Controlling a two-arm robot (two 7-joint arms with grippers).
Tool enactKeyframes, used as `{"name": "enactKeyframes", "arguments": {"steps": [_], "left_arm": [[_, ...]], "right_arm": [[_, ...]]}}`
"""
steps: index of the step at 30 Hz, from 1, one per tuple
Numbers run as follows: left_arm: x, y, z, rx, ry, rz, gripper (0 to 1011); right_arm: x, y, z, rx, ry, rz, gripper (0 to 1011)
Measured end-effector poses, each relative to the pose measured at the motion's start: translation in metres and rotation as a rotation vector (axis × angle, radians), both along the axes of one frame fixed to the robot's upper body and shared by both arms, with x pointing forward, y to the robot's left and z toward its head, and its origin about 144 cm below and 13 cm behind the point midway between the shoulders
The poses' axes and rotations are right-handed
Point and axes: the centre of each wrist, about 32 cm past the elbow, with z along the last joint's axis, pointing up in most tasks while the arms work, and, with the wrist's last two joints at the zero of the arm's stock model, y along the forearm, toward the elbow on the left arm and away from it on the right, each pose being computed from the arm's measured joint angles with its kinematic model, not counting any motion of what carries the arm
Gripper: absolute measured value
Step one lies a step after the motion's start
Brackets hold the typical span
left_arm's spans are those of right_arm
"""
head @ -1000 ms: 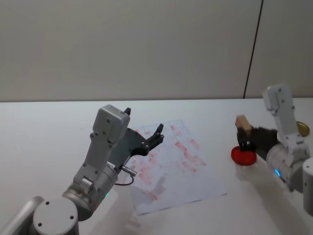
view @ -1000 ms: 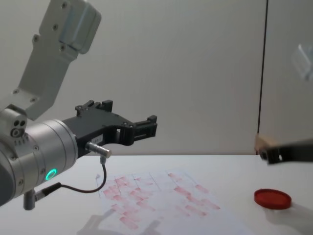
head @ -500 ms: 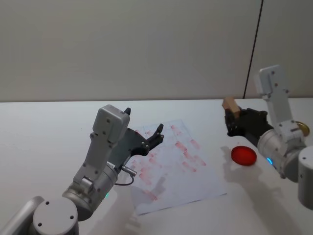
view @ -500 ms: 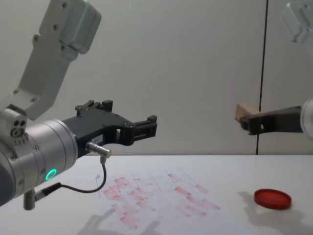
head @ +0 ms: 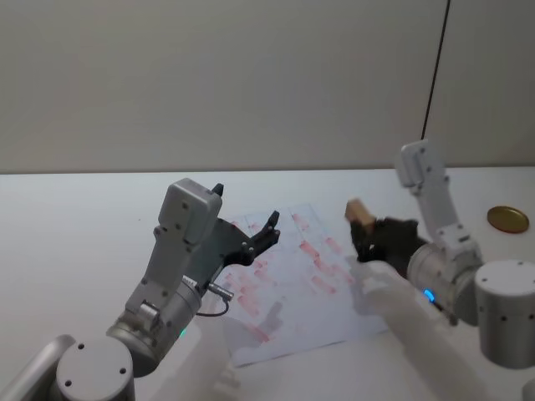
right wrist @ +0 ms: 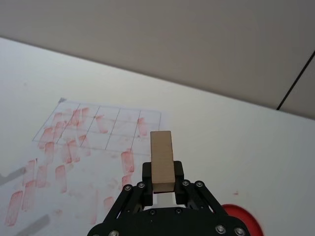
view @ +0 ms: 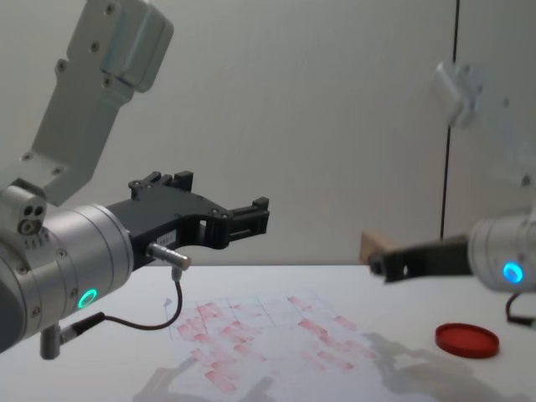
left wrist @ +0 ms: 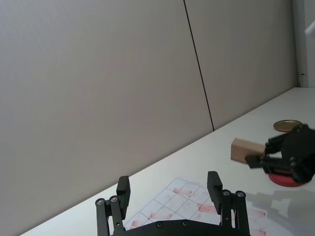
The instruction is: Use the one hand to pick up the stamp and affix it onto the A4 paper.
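The stamp (head: 358, 210), a small tan wooden block, is held tilted in my right gripper (head: 364, 230), the blue-lit hand, which is shut on it. It hangs over the right edge of the A4 paper (head: 301, 288), a white sheet covered with red prints. From the side, the stamp (view: 375, 247) and right gripper (view: 382, 266) are well above the A4 paper (view: 276, 343). In the right wrist view the stamp (right wrist: 162, 160) sticks out past the fingertips over the paper (right wrist: 88, 137). My left gripper (head: 247, 207) hovers open above the sheet's left part, nothing between its fingers.
A flat red ink pad (view: 466, 340) lies on the table right of the paper. A gold round lid (head: 507, 219) sits at the far right. The white table stretches out on both sides, with a plain wall behind.
My right gripper has carried the stamp from over the red ink pad leftward, to above the paper's right edge. The left arm has not moved.
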Motion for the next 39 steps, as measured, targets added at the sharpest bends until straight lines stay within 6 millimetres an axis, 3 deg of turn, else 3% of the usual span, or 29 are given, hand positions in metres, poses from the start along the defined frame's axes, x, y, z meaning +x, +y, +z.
{"name": "enactKeyframes", "arguments": {"steps": [18,39], "left_arm": [[0.0,0.0,0.0,0.0,0.0,0.0,993],[0.0,0.0,0.0,0.0,0.0,0.0,993]], "right_arm": [[0.008,0.018,-0.043,-0.013,0.182,0.097,232],[0.009,0.017,-0.058,-0.012,0.237,0.103,229]]}}
